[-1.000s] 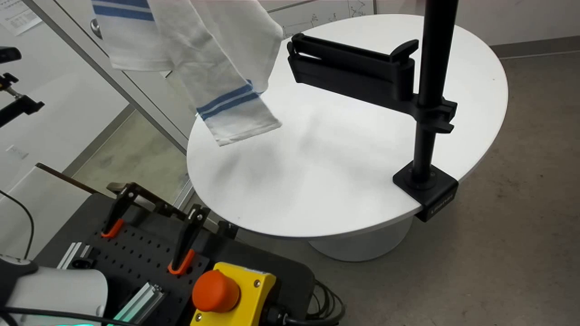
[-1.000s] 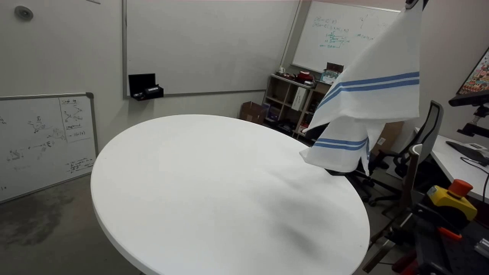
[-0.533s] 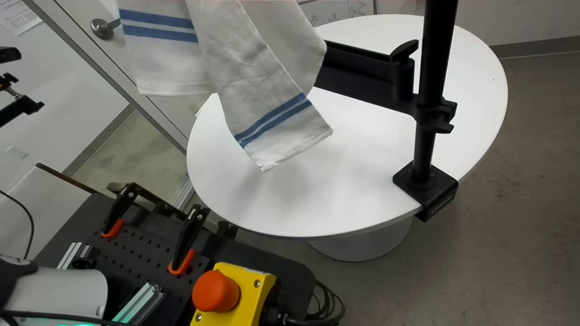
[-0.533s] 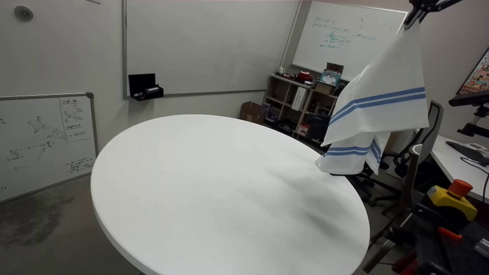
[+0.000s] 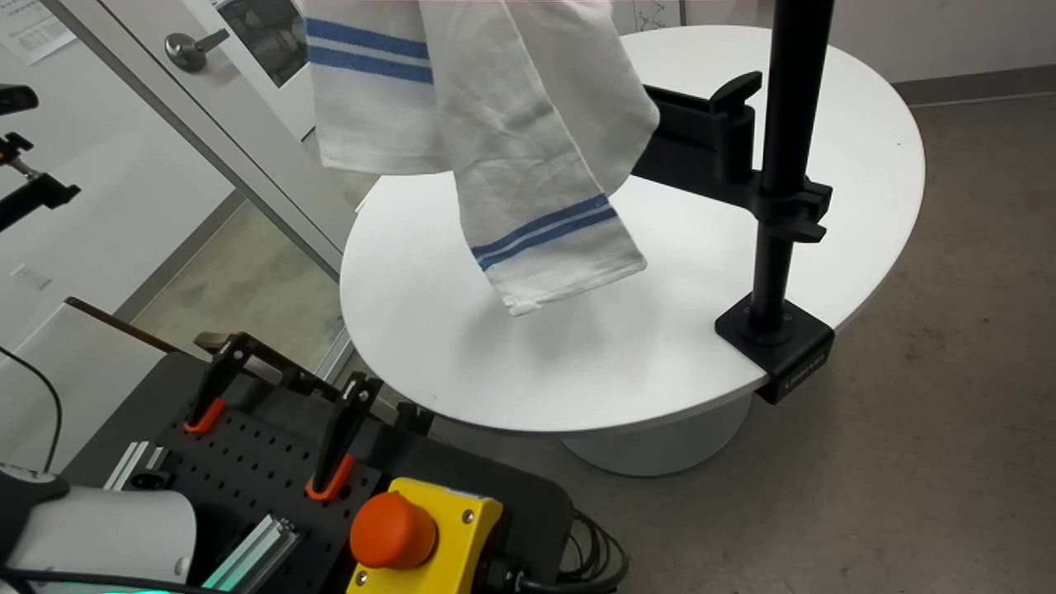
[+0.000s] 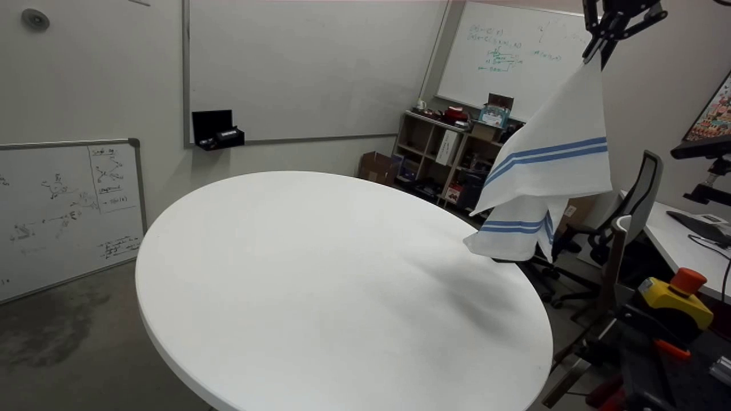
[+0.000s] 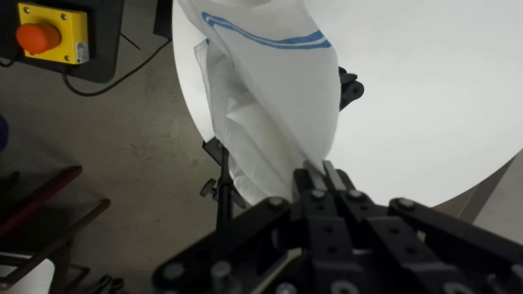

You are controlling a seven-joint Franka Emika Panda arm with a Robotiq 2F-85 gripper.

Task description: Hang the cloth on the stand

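Cloth (image 5: 536, 124): one, white, blue stripes in pairs. Held aloft over the bench (image 6: 285, 285), falling in loose folds from a gathered top; lower ends hang near the stand (image 5: 794, 107).

Pincer (image 6: 597, 60): one, black, reaching down from above. Clenched, I see, on the gathered top of the cloth.

Stand: one, black. Upright pole, base (image 5: 775, 334) at the bench's edge, flat arm (image 5: 689, 161) reaching out sideways above the bench. In an exterior view the cloth passes before the arm's outer end and hides it; in the wrist view a tip of the arm shows past the cloth's side. Whether cloth and arm touch, I cannot tell.

Bench: one, round, white. Soft shadows on its top.

Button box (image 5: 445, 536): one, yellow, with a red-orange knob; on a black platform (image 5: 536, 495) near the bench.

Clamps (image 5: 340, 437): two, black with orange, on the same platform.

Chair (image 6: 645, 191): one, mesh back, past the bench's edge.

Whiteboard (image 6: 63, 211): one of several, written on, low by the wall.

Door (image 5: 256, 124): one, lever handle, behind the cloth in an exterior view.
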